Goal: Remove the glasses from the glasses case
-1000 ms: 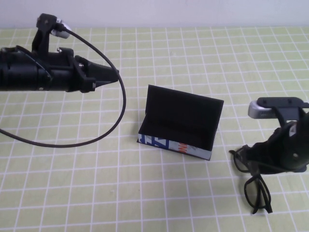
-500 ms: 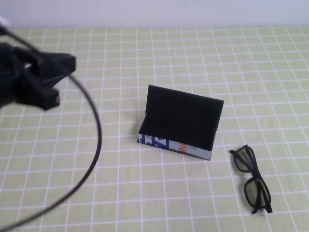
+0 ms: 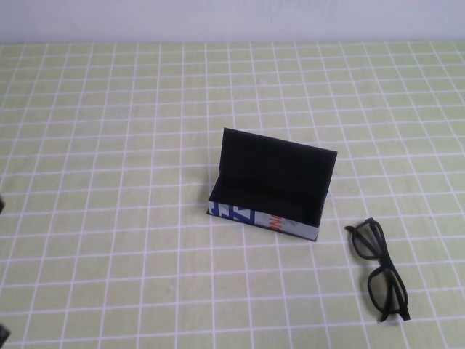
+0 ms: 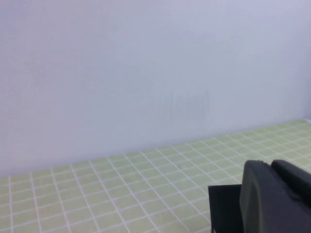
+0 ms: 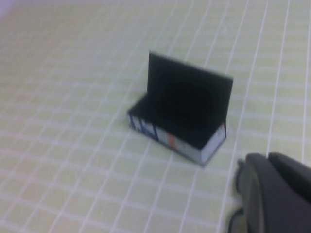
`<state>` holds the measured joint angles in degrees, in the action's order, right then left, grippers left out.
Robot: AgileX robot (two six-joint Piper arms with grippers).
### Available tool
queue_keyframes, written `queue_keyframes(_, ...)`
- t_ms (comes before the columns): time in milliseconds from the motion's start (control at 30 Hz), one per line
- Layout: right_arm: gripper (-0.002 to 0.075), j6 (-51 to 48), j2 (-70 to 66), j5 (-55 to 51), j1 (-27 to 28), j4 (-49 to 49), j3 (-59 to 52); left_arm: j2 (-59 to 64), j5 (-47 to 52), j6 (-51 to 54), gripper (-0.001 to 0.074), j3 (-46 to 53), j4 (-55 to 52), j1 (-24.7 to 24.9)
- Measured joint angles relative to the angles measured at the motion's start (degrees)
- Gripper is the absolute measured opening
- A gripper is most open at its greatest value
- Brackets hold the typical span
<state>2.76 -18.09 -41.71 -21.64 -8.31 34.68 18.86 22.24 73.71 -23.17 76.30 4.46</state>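
The glasses case [image 3: 270, 190] stands open in the middle of the table, its black lid upright and its white printed front side facing me. It also shows in the right wrist view [image 5: 182, 111]. The black glasses [image 3: 379, 269] lie folded on the table to the right of the case and nearer to me, apart from it. Both arms are out of the high view. My left gripper [image 4: 271, 165] is shut and empty, with the wall behind it. My right gripper [image 5: 267, 158] is shut and empty above the table, with part of the glasses [image 5: 235, 219] beside it.
The table is covered by a green cloth [image 3: 131, 145] with a white grid. A pale wall [image 3: 232, 18] runs along the far edge. A flat black edge [image 4: 223, 208] shows beside the left gripper; I cannot tell what it is.
The right gripper, which was at the glasses a second ago, has left the high view; the glasses lie alone. The left arm has drawn back to the left, out of the high view.
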Motion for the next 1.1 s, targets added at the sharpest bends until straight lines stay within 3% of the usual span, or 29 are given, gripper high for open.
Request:
queue_keyframes(300,-0.0017,-3.60,1.62,35.07,0.00,-0.61,-14.72,-13.36,-6.98,0.33,-0.0004,14.26,0.24,0.00)
queue_keyframes(433,-0.0017,-4.19,-0.96,44.69,0.00,-0.61,-18.76,-13.97,-10.72,0.33,-0.0004,21.48,0.24,0.00)
queue_keyframes(633,-0.0017,-4.48,-3.99,48.54,0.00,-0.61,-19.74,-13.97,-16.97,0.33,-0.0004,24.56,0.78,0.00)
queue_keyframes(1100,-0.0017,-4.57,-4.32,48.63,0.00,-0.61,-19.74,-13.97,-17.56,0.33,-0.0004,24.65,1.28,0.00)
